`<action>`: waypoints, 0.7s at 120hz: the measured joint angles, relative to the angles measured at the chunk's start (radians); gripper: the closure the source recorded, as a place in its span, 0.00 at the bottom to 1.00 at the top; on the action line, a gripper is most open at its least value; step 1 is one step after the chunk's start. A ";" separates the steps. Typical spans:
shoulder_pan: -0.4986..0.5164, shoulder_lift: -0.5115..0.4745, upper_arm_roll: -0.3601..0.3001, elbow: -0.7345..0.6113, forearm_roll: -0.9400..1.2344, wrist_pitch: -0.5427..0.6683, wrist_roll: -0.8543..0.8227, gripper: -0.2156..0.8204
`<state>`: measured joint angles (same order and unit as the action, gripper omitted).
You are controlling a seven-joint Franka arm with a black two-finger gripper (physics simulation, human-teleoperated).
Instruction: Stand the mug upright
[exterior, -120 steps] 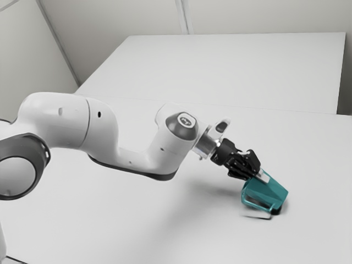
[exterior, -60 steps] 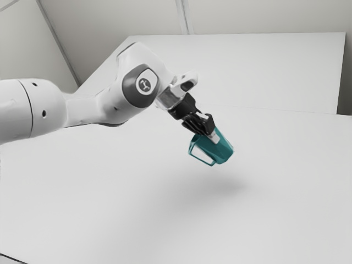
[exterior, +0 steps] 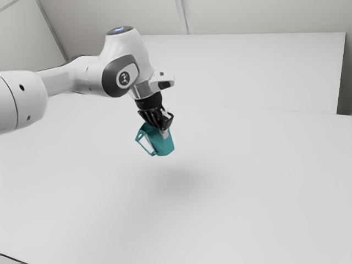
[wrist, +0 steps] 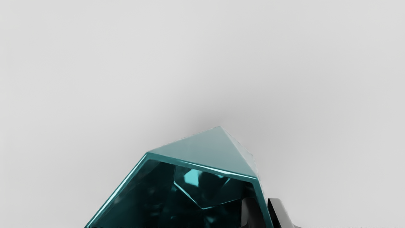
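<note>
Presently, the mug (exterior: 164, 146) is being held tilted above the table (exterior: 258, 192) by the gripper (exterior: 164, 132), its wall being clamped between one finger inside and one outside; the handle (exterior: 144, 148) is being pointed toward the exterior view's left.

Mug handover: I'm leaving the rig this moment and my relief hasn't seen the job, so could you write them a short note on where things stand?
Gripper: shut on the wall of the mug, one finger inside and one outside.
Mug: held in the air above the table, a little tilted, handle toward the exterior view's left.
Done: mug grasped and off the table, its opening facing upward.
Left: level it, lower it onto its base, open the fingers and back away, probably gently.
</note>
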<state>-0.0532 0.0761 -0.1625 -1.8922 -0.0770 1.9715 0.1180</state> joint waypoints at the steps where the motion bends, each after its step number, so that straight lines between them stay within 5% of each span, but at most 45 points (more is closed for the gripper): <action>1: 0.000 0.001 0.000 -0.002 0.005 0.000 -0.004 0.96; 84: 0.012 0.171 0.006 -0.065 0.122 0.126 -0.188 0.96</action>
<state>-0.0415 0.2469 -0.1567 -1.9577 0.0451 2.0972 -0.0699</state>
